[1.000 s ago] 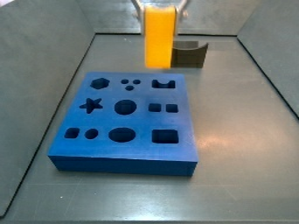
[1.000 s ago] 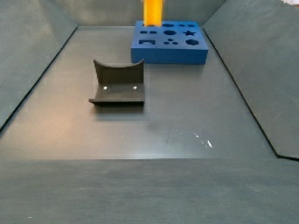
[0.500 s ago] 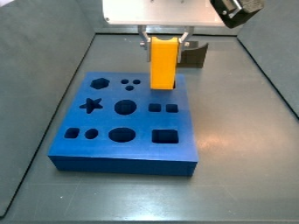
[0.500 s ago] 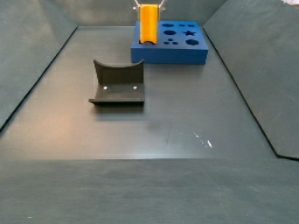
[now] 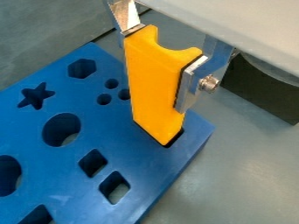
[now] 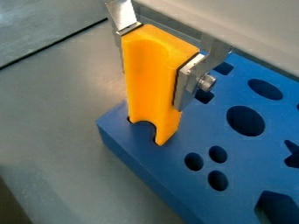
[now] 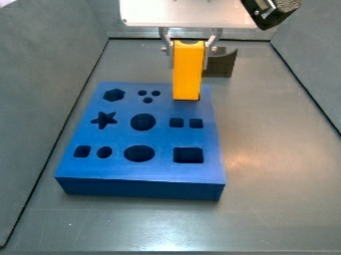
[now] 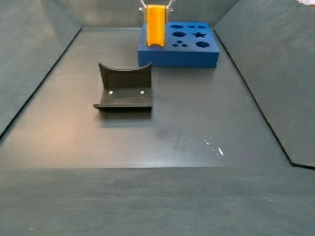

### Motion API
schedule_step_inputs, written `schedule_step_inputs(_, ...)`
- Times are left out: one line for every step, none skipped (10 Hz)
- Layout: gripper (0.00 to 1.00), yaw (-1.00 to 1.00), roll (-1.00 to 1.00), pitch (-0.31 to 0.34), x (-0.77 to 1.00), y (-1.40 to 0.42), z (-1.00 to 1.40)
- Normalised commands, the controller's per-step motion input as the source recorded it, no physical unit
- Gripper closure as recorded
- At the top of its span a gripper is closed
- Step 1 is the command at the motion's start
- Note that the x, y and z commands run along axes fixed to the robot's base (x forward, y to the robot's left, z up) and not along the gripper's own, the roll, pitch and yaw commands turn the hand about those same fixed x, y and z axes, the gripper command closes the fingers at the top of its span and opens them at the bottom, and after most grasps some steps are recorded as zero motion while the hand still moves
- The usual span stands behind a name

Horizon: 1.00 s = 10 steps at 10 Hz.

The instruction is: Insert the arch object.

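The arch object [image 6: 152,83], orange and notched at its lower end, is clamped upright between the plates of the end effector [image 5: 159,52]. It is held directly below the end effector, long axis vertical, at the edge of the blue board [image 7: 150,139] nearest the fixture [image 7: 222,62]. Its tip appears to be entering a hole.

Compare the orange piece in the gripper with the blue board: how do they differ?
The orange arch piece is tall, narrow and upright; the blue board is wide and lies flat. The piece is clamped in the gripper at the board's corner, while the board rests on the floor. The piece has one notch at its lower end; the board has many shaped holes. Both are plain-coloured blocks.
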Motion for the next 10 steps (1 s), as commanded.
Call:
schedule_step_inputs(1.00,-0.03,0.07,-0.004,0.05,0.03,-0.69)
schedule_step_inputs(1.00,-0.10,0.01,-0.123,0.00,0.00,-0.87)
schedule_step_inputs(1.00,-0.07,0.00,-0.116,0.00,-0.21,-0.73)
schedule_step_inputs(1.00,-0.03,0.00,-0.024,0.10,-0.25,-0.53)
schedule_step_inputs(1.00,0.00,0.02,0.000,0.19,-0.16,-0.54)
schedule_step_inputs(1.00,0.06,0.06,0.000,0.21,0.00,-0.64)
schedule_step_inputs(1.00,0.06,0.06,-0.049,0.00,0.00,-0.83)
schedule_step_inputs(1.00,0.17,0.12,-0.140,-0.10,0.00,-0.91)
schedule_step_inputs(1.00,0.54,0.18,-0.193,-0.15,0.00,-0.71)
schedule_step_inputs(1.00,0.86,0.21,-0.167,-0.09,0.03,-0.64)
